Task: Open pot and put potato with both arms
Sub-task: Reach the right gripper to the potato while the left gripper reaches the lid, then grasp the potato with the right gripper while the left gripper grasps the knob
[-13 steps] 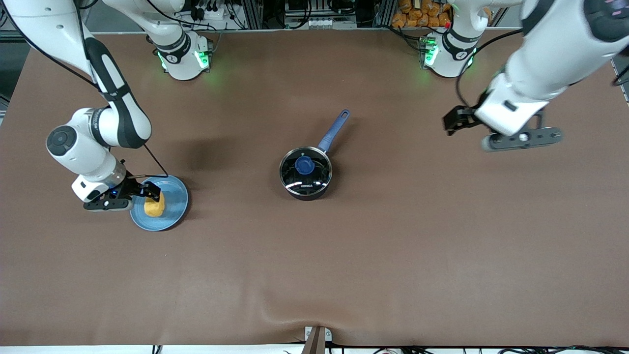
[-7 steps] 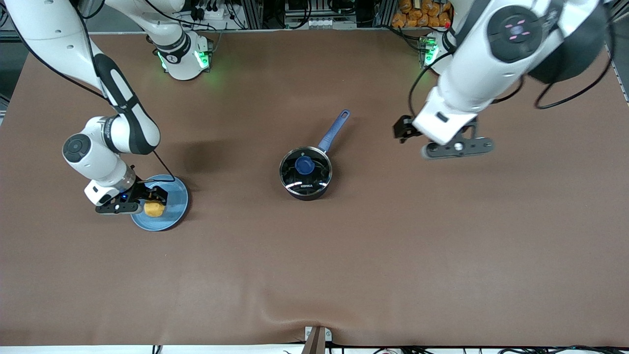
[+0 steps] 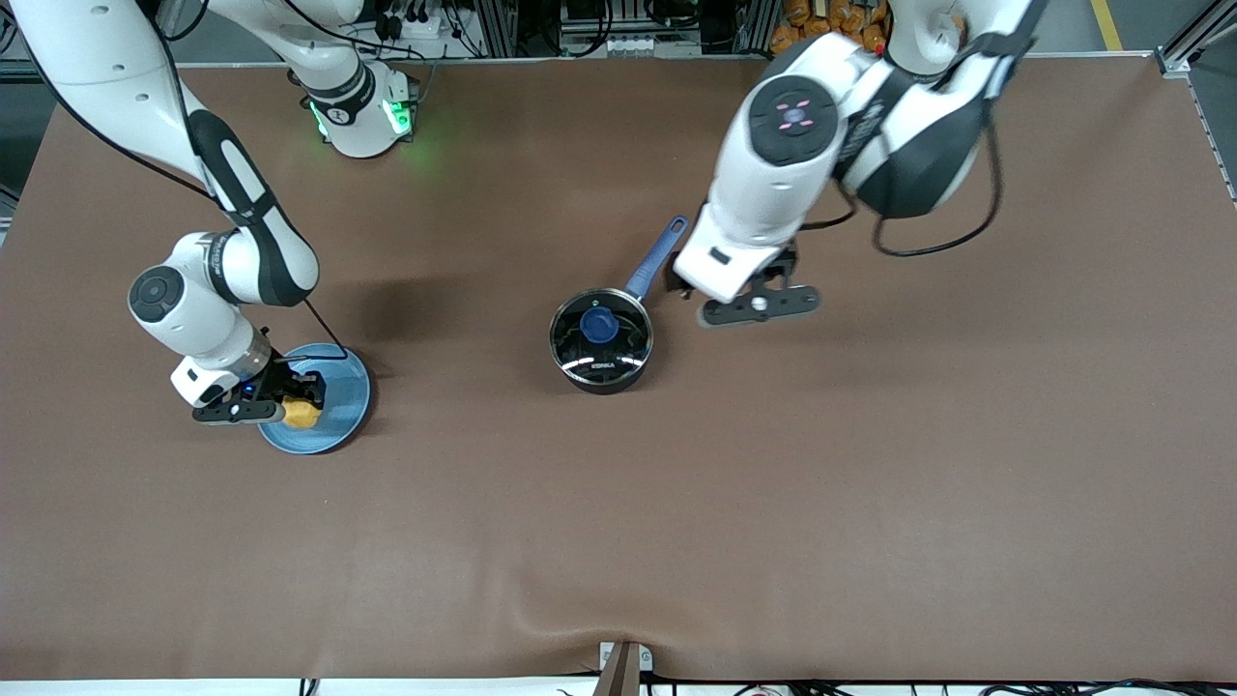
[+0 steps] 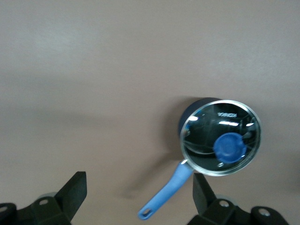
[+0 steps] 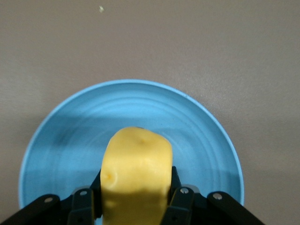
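the right tool (image 5: 136, 206) is pinching the potato (image 3: 302, 414) on the plate (image 3: 343, 387), the left tool (image 4: 140, 199) hangs wide over the worktop (image 3: 870, 483) by the pot (image 3: 601, 340), and next it must grab the lid knob (image 4: 229, 147)

The right gripper's fingers (image 5: 180, 199) clasp the potato (image 5: 137, 178) over the plate (image 5: 61, 140).

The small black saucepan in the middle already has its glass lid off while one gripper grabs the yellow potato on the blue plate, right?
Not quite: the clear glass lid with its blue knob is on the small black saucepan, as the front view shows. The right gripper does grip the yellow potato on the blue plate.
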Robot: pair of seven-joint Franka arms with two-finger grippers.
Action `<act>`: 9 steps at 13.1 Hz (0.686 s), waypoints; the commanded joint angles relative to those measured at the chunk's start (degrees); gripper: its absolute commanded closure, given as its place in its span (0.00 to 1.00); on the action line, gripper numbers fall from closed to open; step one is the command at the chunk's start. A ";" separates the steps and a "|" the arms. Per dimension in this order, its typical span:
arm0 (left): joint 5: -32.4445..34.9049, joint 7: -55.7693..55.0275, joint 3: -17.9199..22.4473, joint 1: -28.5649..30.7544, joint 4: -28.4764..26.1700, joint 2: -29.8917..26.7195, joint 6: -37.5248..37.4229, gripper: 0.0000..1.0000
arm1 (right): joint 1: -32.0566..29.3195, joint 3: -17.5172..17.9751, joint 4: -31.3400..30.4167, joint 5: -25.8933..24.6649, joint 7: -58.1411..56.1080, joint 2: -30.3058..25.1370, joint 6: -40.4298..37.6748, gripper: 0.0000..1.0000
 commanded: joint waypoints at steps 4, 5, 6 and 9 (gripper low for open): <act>4.30 -14.28 1.73 -7.21 5.42 8.84 6.66 0.00 | 1.06 0.48 2.70 0.08 -0.18 -18.52 -26.88 1.00; 4.39 -17.17 2.87 -8.79 5.85 10.06 8.32 0.00 | 1.06 0.48 4.80 0.17 -0.18 -20.37 -31.80 1.00; 4.39 -20.16 4.27 -10.81 7.07 11.30 9.21 0.00 | 1.06 0.39 7.44 0.17 -0.10 -21.78 -36.72 1.00; 4.31 -26.41 10.94 -18.10 10.16 15.43 10.70 0.00 | 0.97 0.39 18.15 0.17 -0.53 -23.81 -52.89 1.00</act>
